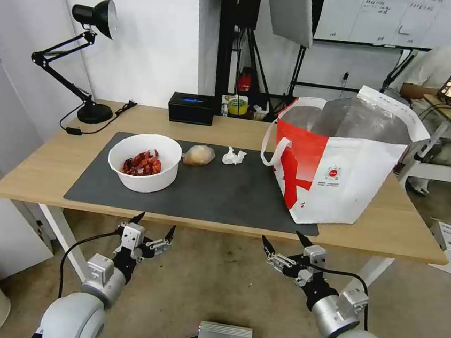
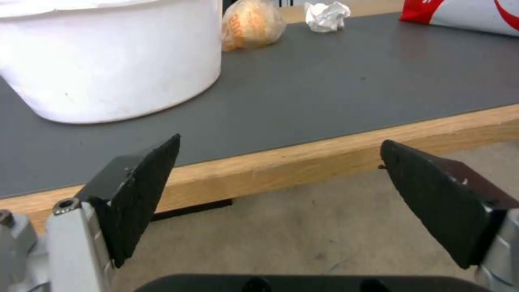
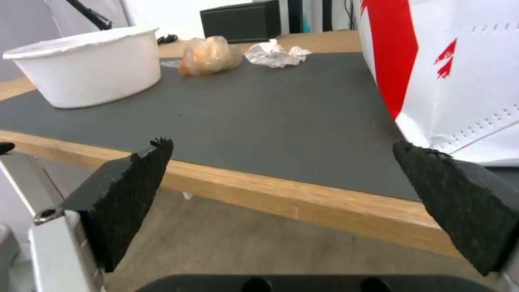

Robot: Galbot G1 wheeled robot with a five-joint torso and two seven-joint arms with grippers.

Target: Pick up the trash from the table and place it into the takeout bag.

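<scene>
Trash waits mid-frame on the light wooden desk (image 1: 49, 161): white round bowl of red shells (image 1: 144, 161), beige plastic-wrapped lump (image 1: 199, 155), crumpled white tissue (image 1: 233, 156), beside the red-and-white foil-lined takeout bag (image 1: 338, 170). Left gripper (image 1: 153, 225) and right gripper (image 1: 282, 239) hang below, fingers spread, empty.

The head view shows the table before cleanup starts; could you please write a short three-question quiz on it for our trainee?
1. True or false: the left pincer is shut on the white bowl.
2. Which lies nearest the takeout bag: A the bowl, B the beige wrapped lump, C the crumpled tissue?
3. Fill in: the trash lies on a dark grey ____.

Key: 1 false: both it and the right pincer hang open below the table edge. 2 C. 3 mat.
</scene>
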